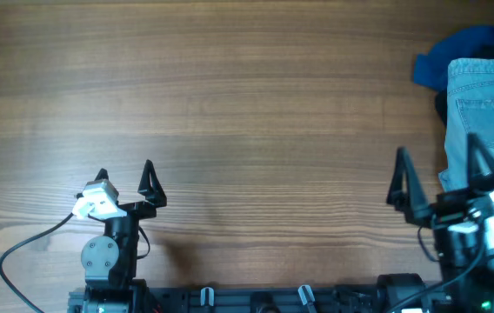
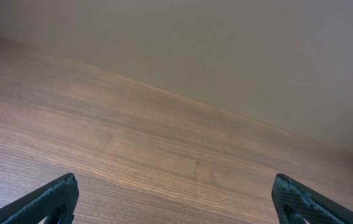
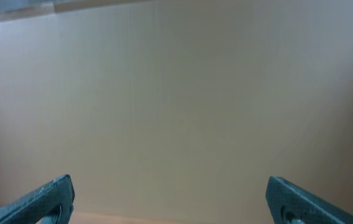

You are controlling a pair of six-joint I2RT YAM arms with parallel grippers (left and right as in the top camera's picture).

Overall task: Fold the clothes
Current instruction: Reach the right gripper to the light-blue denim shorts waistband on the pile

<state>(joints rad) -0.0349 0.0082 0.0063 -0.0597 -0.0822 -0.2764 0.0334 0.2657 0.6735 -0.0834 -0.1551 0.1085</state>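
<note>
The light blue denim shorts (image 1: 489, 113) lie at the table's right edge in the overhead view, a stitched back pocket facing up, partly cut off by the frame. My right gripper (image 1: 434, 169) is open and empty, raised near the front right, just left of the shorts' lower end. My left gripper (image 1: 125, 174) is open and empty at the front left, far from the shorts. The left wrist view shows its fingertips (image 2: 173, 199) over bare wood. The right wrist view shows its fingertips (image 3: 170, 196) against a plain wall; no shorts show there.
A royal-blue garment (image 1: 460, 52) with a black one under it is heaped at the back right, under the shorts' top edge. The wooden table (image 1: 230, 104) spreads across the view. The arm bases and cables sit along the front edge.
</note>
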